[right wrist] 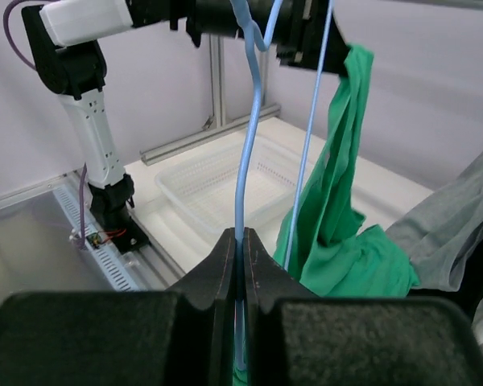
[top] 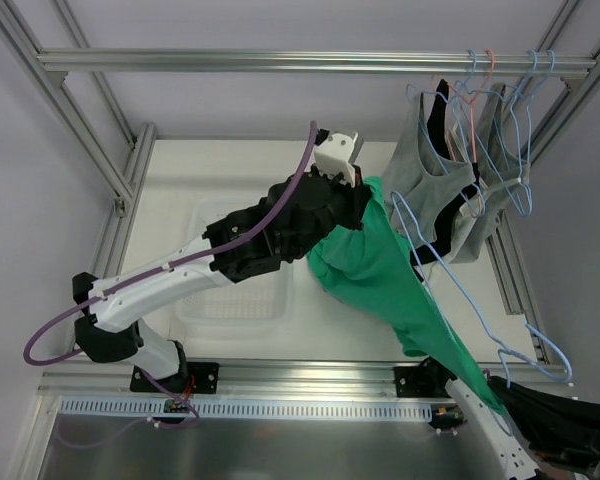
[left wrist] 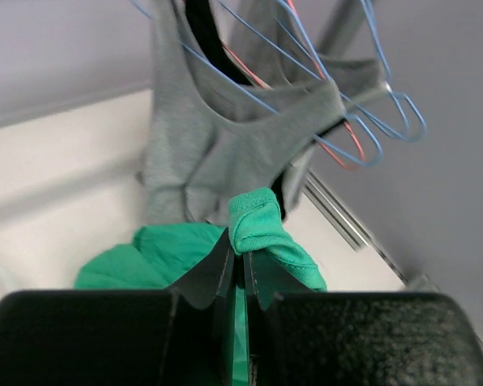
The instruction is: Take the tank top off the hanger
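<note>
The green tank top (top: 380, 265) is stretched in the air between my two arms. My left gripper (top: 363, 200) is shut on one green shoulder strap (left wrist: 256, 225) and holds it high near the clothes rack. The light-blue wire hanger (right wrist: 251, 121) runs down from near that strap to my right gripper (right wrist: 242, 239), which is shut on the wire. The green cloth (right wrist: 338, 233) hangs bunched beside the hanger, with its other end drawn out to my right gripper. In the top view that cloth lies beside the right fingertips.
Grey and black tank tops (top: 450, 190) hang on blue and pink hangers from the rail (top: 310, 62) at the back right, close behind the left gripper (left wrist: 237, 256). A white plastic basket (top: 230, 295) sits on the table under the left arm. Frame posts border the table.
</note>
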You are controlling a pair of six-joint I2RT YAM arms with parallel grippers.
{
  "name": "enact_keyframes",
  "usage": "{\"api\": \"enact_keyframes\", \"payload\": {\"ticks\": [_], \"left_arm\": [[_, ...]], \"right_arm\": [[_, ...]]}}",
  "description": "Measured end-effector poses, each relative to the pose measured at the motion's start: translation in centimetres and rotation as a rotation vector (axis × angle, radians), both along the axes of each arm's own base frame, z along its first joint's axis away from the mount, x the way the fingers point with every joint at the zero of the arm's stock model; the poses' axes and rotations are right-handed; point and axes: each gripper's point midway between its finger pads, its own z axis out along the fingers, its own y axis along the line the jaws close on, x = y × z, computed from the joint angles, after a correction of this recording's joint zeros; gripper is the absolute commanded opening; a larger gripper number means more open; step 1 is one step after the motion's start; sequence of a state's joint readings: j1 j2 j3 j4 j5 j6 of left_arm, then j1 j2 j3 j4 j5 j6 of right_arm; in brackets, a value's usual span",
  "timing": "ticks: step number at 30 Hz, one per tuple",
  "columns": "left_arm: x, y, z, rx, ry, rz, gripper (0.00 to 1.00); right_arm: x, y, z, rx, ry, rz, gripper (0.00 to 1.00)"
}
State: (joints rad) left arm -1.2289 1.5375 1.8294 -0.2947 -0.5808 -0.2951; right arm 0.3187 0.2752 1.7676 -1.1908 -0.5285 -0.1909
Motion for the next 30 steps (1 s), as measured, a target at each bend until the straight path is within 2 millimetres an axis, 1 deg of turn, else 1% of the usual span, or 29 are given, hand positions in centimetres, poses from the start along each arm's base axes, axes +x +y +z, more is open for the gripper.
{"api": "enact_keyframes", "payload": {"ticks": [2, 4, 5, 8, 12, 15, 16, 18, 20, 21, 22, 24, 25, 27, 28, 30], "left_arm": [[-1.4, -0.2, -1.2, -0.005, 0.026, -0.08, 0.0], [-3.0, -0.1, -2.8, -0.025, 0.062, -0.157, 0.0], [-3.9, 0.1, -3.8, -0.031, 0.08, -0.196, 0.0], [-6.6, 0.8, -5.9, -0.064, 0.126, -0.316, 0.0], [-11.3, 0.0, -6.9, -0.107, 0.137, -0.525, 0.0], [-14.8, -1.0, -8.0, -0.104, 0.142, -0.66, 0.0], [-15.8, -1.3, -8.7, -0.099, 0.147, -0.699, 0.0], [-17.5, -1.6, -10.8, -0.075, 0.17, -0.76, 0.0], [-17.9, -1.6, -13.3, -0.038, 0.198, -0.765, 0.0], [-17.8, -1.5, -15.0, -0.012, 0.22, -0.746, 0.0], [-17.4, -1.2, -16.6, 0.013, 0.243, -0.711, 0.0], [-16.0, -0.5, -19.7, 0.066, 0.297, -0.6, 0.0], [-15.1, 0.0, -21.4, 0.099, 0.326, -0.53, 0.0], [-13.4, 1.3, -24.3, 0.161, 0.38, -0.38, 0.0], [-12.6, 1.9, -25.4, 0.187, 0.398, -0.314, 0.0], [-11.7, 2.9, -27.1, 0.22, 0.421, -0.221, 0.0]], "right_arm": [[0.0, -0.2, 0.1, 0.019, -0.032, -0.016, 0.0], [0.8, -0.2, 0.0, 0.041, -0.05, -0.032, 0.0], [1.7, -0.1, -0.1, 0.05, -0.044, -0.041, 0.0], [5.5, 1.1, -0.1, 0.096, -0.018, -0.048, 0.0], [12.6, 3.8, -0.6, 0.203, 0.056, -0.047, 0.0], [17.4, 5.0, 0.3, 0.353, 0.043, -0.043, 0.0], [18.4, 5.0, 0.8, 0.398, 0.035, -0.043, 0.0], [20.7, 5.0, 1.9, 0.517, 0.006, -0.034, 0.0], [22.2, 4.8, 2.4, 0.593, 0.004, -0.031, 0.0], [22.8, 4.8, 2.6, 0.611, 0.006, -0.036, 0.0], [23.2, 4.6, 3.0, 0.62, 0.004, -0.044, 0.0], [23.3, 4.3, 3.8, 0.608, -0.004, -0.071, 0.0], [23.0, 4.1, 4.5, 0.594, -0.014, -0.086, 0.0], [21.7, 3.4, 6.4, 0.56, -0.046, -0.128, 0.0], [20.9, 2.9, 7.4, 0.544, -0.073, -0.155, 0.0], [19.1, 1.8, 8.8, 0.528, -0.144, -0.196, 0.0]]}}
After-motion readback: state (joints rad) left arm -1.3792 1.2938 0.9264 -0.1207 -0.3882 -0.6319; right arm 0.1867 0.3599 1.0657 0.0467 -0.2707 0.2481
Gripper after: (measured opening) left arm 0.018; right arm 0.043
